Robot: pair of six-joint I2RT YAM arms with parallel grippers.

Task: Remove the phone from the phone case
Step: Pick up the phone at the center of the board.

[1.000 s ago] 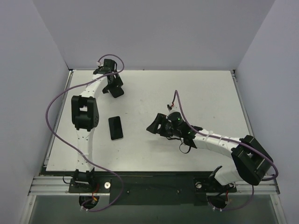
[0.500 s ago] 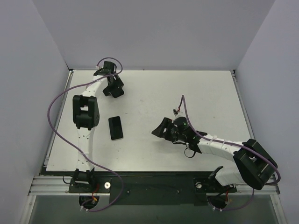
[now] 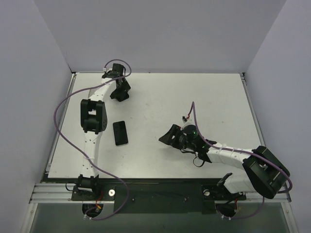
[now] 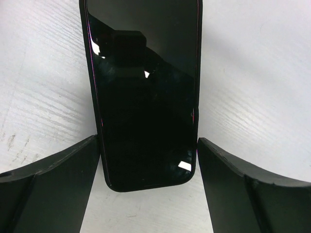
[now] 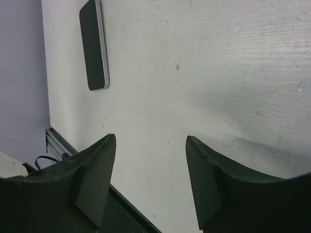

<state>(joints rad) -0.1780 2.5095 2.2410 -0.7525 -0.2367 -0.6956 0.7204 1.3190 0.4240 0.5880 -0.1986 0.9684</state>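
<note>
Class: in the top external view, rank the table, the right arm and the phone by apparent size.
Largest: the table.
Next: the right arm, though it is nearer the camera.
Smallest: the phone.

The table [image 3: 209,92] is white, with faint grey grain and small dark specks up close; the walls [image 3: 160,34] around it are pale lavender-grey; the rail [image 3: 53,193] at the near edge is silver. The phone [image 4: 146,97] has a glossy black face with white glints, a black rim and a thin magenta line along its side. The left arm [image 3: 92,145] and right arm [image 3: 223,153] are white with black joints; their cables [image 3: 58,131] are purple; the left gripper [image 4: 148,143] and right gripper [image 5: 150,140] are matt black.
</note>
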